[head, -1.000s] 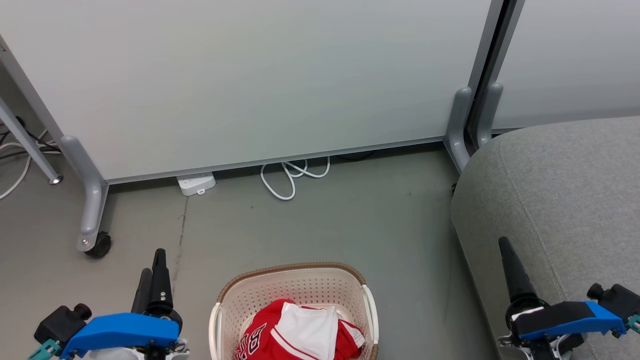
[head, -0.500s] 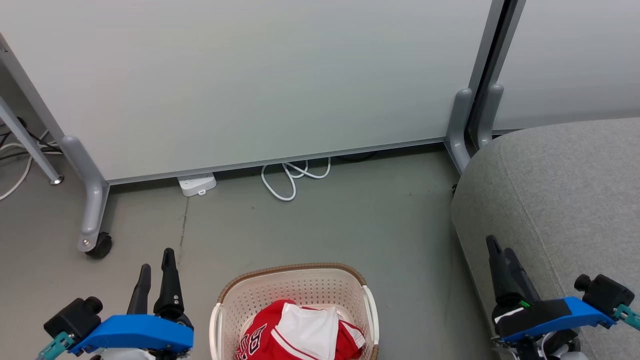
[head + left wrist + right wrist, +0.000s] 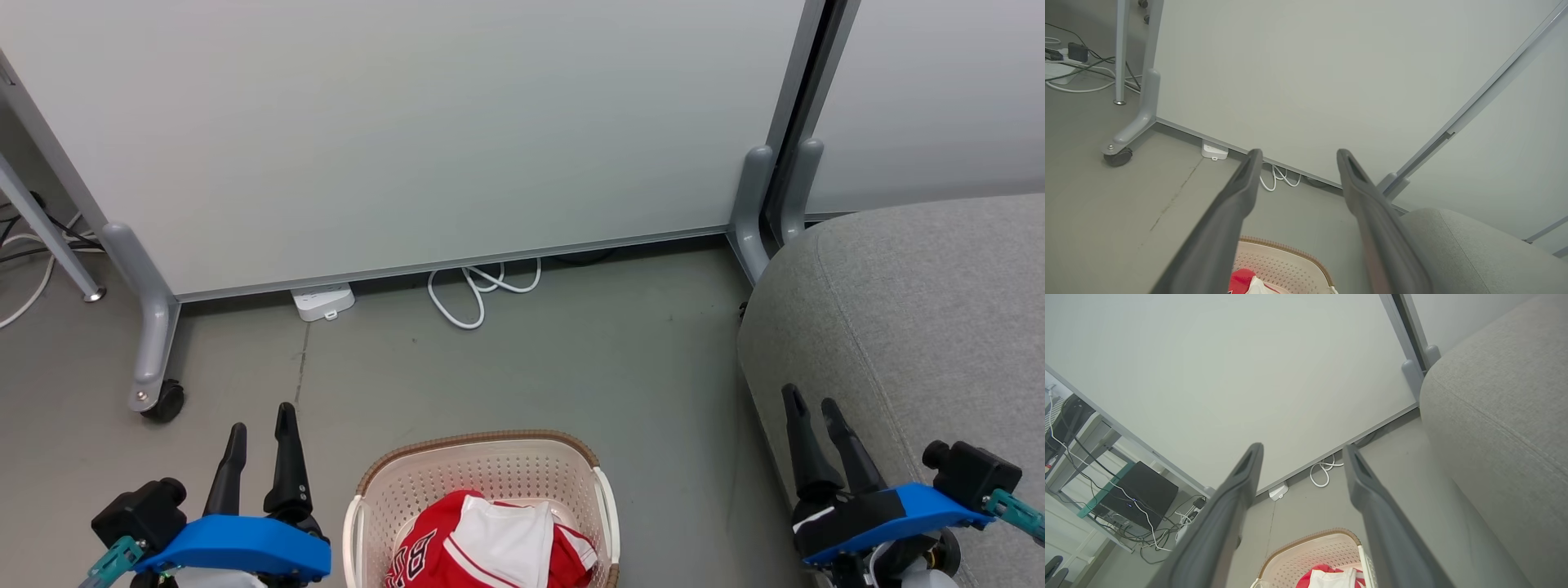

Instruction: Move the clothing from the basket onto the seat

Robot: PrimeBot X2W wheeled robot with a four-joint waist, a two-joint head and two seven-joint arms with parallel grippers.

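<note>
— Left gripper [image 3: 261, 420] and right gripper [image 3: 810, 400]: what state are they in?
— Both are released, jaws spread, with nothing between the fingers. The left one hangs over the floor [image 3: 571, 359] just left of the basket [image 3: 482, 441]. The right one hangs at the left edge of the seat [image 3: 922, 310].
— And the clothing [image 3: 490, 543]?
— Heaped in the basket, red and white, bunched toward its right wall. None lies on the seat.
— What could go wrong?
— A shallow pinch, I'd say. The garments look tangled, so lifting one may drag the other half out and drop it on the floor. A finger could also catch the perforated wall and tip the basket.
— Arm pose?
— Both wrists sit low, fingers pointing forward toward the partition panel [image 3: 408, 147], not yet down at the clothing.
</note>
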